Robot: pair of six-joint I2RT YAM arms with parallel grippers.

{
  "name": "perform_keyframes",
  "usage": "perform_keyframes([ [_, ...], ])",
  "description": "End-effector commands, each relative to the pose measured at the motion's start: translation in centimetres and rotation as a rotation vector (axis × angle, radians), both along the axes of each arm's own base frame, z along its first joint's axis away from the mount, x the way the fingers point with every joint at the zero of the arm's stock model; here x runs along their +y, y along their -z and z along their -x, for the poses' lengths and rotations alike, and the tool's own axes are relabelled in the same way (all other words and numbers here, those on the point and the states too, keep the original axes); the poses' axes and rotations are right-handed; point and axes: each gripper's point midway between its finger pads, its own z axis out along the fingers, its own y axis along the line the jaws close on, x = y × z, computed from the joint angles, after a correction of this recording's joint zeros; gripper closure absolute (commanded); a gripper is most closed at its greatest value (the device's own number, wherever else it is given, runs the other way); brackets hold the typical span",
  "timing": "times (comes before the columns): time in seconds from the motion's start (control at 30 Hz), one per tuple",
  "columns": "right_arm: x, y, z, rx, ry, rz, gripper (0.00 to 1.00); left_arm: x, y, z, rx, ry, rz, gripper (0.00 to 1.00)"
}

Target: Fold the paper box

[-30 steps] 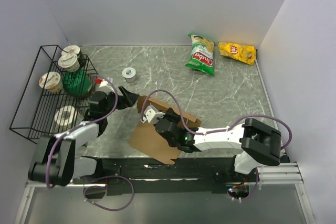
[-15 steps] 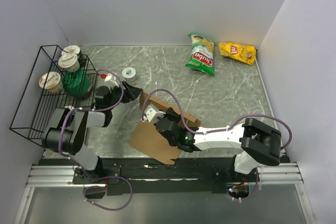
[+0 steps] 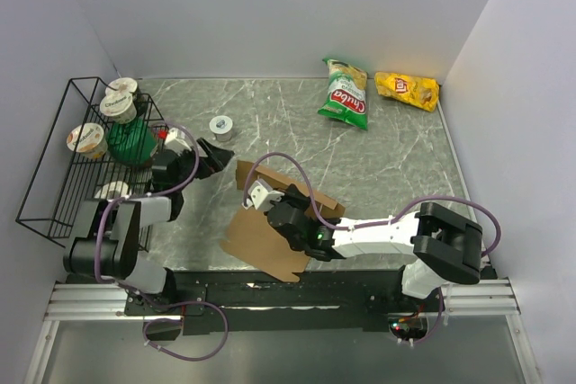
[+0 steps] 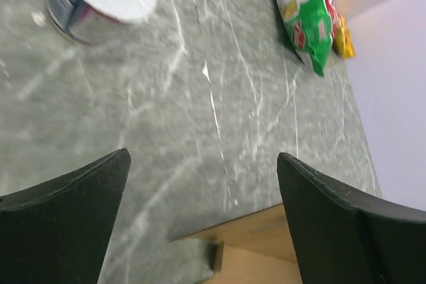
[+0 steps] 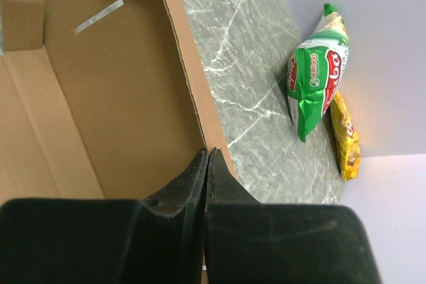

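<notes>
The paper box [image 3: 261, 242], plain brown cardboard, lies half open near the table's front edge, with one wall raised at its far side [image 3: 301, 193]. In the right wrist view its inside [image 5: 100, 98] fills the left half. My right gripper [image 5: 208, 154] is shut, its tips touching the upright wall's fold line, and nothing shows between the fingers. My left gripper [image 3: 214, 156] hovers open just left of the box's far corner. That corner [image 4: 259, 244] shows low between its wide-apart fingers [image 4: 73, 204].
A black wire rack [image 3: 45, 195] with yogurt cups and a green item stands at the left. A small round tin [image 3: 221, 126] sits behind my left gripper. A green snack bag [image 3: 346, 96] and a yellow one [image 3: 407, 89] lie at the back right.
My left arm has swung round and its gripper has drawn slightly left and away from the box's far corner, jaws now wide. The right arm and the box have not moved.
</notes>
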Motion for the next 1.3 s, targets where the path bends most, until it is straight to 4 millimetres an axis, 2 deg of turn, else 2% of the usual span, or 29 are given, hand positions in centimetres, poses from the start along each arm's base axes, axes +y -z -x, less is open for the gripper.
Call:
perform_keyframes([
  [0.0, -1.4, 6.8, 2.9, 0.205, -0.075, 0.139, 1.00, 0.8, -0.2, -2.4, 0.009, -0.042, 0.017, 0.01],
  [0.1, -1.1, 6.5, 2.8, 0.201, -0.080, 0.135, 1.00, -0.2, 1.4, -3.1, 0.043, 0.010, 0.031, 0.05],
  [0.17, -1.1, 6.4, 2.7, 0.196, -0.078, 0.137, 1.00, -1.3, 2.6, -2.6, 0.065, 0.058, 0.015, 0.07],
  [0.3, -1.1, 6.3, 2.7, 0.195, -0.081, 0.137, 1.00, -3.3, 3.3, -1.0, 0.059, 0.136, -0.031, 0.09],
  [0.53, -1.3, 6.4, 2.8, 0.197, -0.075, 0.128, 1.00, -4.8, 2.7, 3.3, -0.001, 0.267, -0.028, 0.14],
  [0.7, -1.0, 6.4, 2.7, 0.197, -0.078, 0.121, 1.00, -6.2, 1.9, 5.2, -0.057, 0.331, -0.034, 0.14],
  [1.0, -0.5, 6.1, 2.6, 0.197, -0.084, 0.115, 1.00, -7.9, 1.8, 5.5, -0.107, 0.386, -0.091, 0.14],
  [1.27, -0.4, 6.2, 2.7, 0.202, -0.094, 0.112, 1.00, -8.7, 0.9, 6.0, -0.240, 0.402, -0.176, 0.14],
])
